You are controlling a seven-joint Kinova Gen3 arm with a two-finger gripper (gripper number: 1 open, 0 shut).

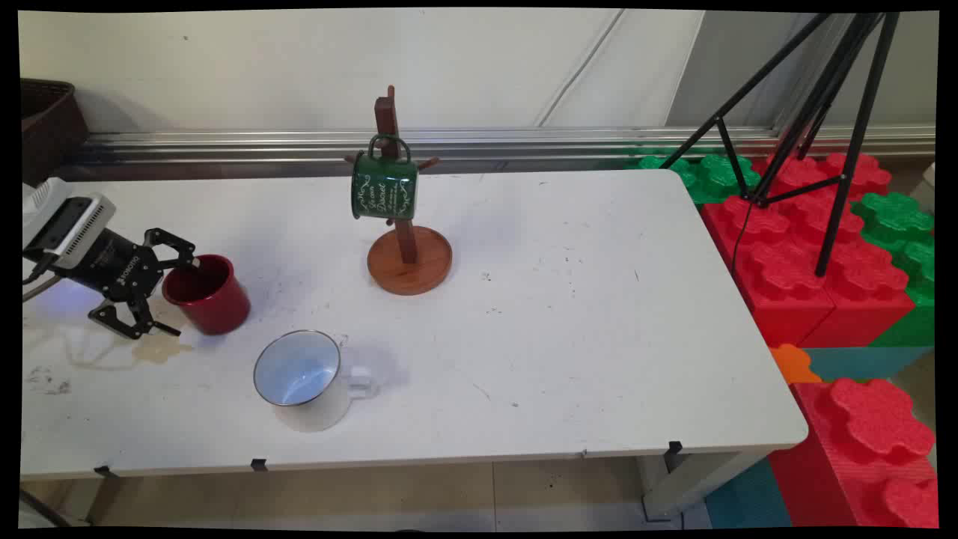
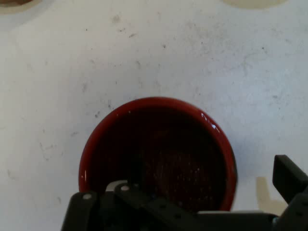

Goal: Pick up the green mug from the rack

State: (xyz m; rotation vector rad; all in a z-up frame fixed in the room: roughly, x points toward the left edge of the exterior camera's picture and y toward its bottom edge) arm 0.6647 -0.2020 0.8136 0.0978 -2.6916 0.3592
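White desk against a pale wall, foam blocks and tripod at right. Main view: your black two-finger end effector is open, fingers straddling the upright glossy red mug; white enamel mug lies nearby, green enamel mug hangs on the wooden mug tree. Hand view: red mug's mouth sits directly ahead of the end effector, one finger inside the rim and one outside.
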